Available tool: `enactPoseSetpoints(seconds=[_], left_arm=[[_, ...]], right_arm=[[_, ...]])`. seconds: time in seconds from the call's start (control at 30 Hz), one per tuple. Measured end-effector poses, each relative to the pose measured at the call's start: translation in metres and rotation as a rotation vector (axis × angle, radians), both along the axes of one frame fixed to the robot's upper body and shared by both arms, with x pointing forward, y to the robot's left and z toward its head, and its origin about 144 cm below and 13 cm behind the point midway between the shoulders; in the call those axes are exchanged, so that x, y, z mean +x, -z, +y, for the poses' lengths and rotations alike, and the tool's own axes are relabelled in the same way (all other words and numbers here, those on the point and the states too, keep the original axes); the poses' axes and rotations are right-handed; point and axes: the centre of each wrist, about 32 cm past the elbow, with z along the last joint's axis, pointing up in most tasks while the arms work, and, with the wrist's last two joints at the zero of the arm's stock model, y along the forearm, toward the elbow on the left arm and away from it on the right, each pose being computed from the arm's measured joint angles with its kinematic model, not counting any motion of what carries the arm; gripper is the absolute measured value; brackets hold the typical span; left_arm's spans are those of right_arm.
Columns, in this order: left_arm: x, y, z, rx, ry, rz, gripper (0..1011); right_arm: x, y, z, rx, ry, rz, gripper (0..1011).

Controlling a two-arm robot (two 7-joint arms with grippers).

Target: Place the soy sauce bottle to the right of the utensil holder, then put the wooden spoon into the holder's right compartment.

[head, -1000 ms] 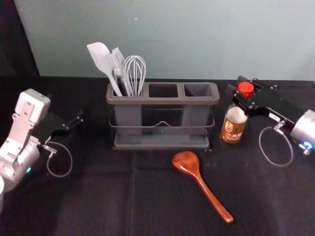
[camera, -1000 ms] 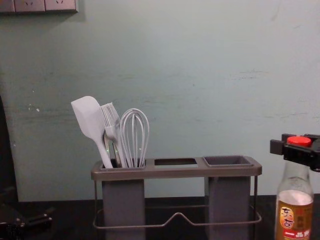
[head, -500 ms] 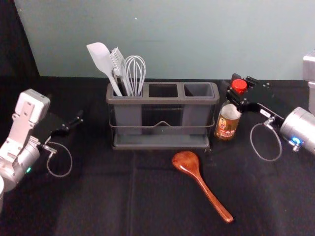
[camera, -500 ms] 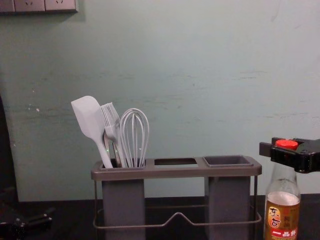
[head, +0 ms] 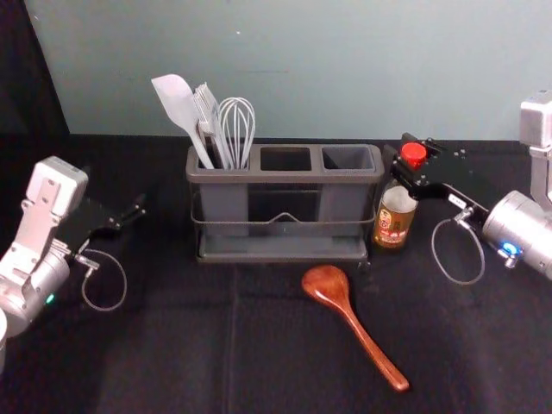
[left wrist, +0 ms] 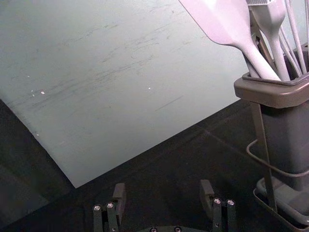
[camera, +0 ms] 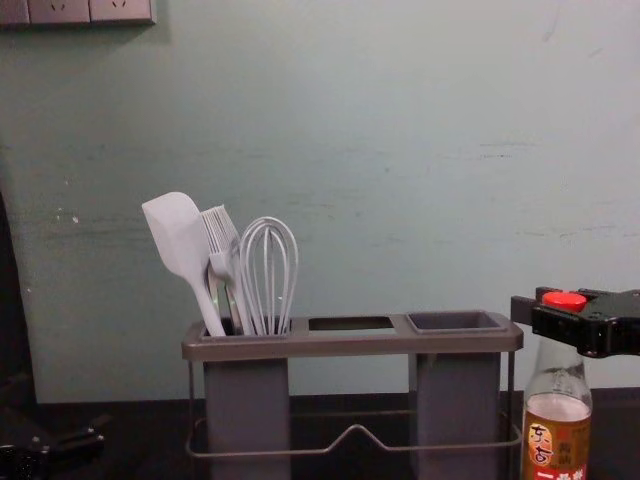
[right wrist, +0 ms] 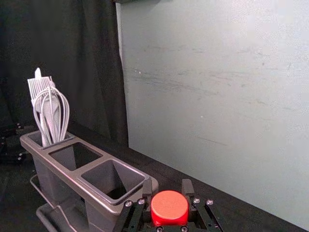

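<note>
Leftward and lower came the soy sauce bottle [head: 393, 228], clamped by your right pincer [right wrist: 167, 188] just right of the utensil holder [head: 285, 178], toward the counter's [head: 172, 354] far edge, your open left pincer [left wrist: 163, 191] idle opposite, you needing its base flat before release.

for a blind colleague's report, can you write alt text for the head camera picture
A robot's right gripper grips a soy sauce bottle by its cap, just right of a utensil holder. A wooden spoon lies in front; the left gripper is off to the left.
</note>
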Motion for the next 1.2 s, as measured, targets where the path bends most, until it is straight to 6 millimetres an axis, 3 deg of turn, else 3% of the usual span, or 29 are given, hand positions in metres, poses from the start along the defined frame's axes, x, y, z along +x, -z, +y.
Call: enactPoseSetpoints(seconds=[0.1,0.2,0.5,0.6,0.63,0.77,1.2], left_arm=[[0.000,0.000,0.000,0.000,0.000,0.000,1005],[0.000,0.000,0.000,0.000,0.000,0.000,1005],[0.000,0.000,0.000,0.000,0.000,0.000,1005],[0.000,0.000,0.000,0.000,0.000,0.000,1005],[0.000,0.000,0.000,0.000,0.000,0.000,1005],[0.000,0.000,0.000,0.000,0.000,0.000,1005],[0.000,0.000,0.000,0.000,0.000,0.000,1005]], right_arm=[[0.000,0.001,0.001,0.001,0.001,-0.001,383],[0.000,0.000,0.001,0.003,0.002,-0.004,460],[-0.007,-0.017,0.001,0.012,0.006,-0.054,763],[-0.011,-0.022,0.000,0.016,0.008,-0.067,818],[-0.012,-0.023,0.000,0.016,0.009,-0.069,891],[-0.021,-0.029,-0.001,0.008,0.017,-0.067,969],[-0.077,-0.043,-0.002,-0.101,0.056,0.001,1003]])
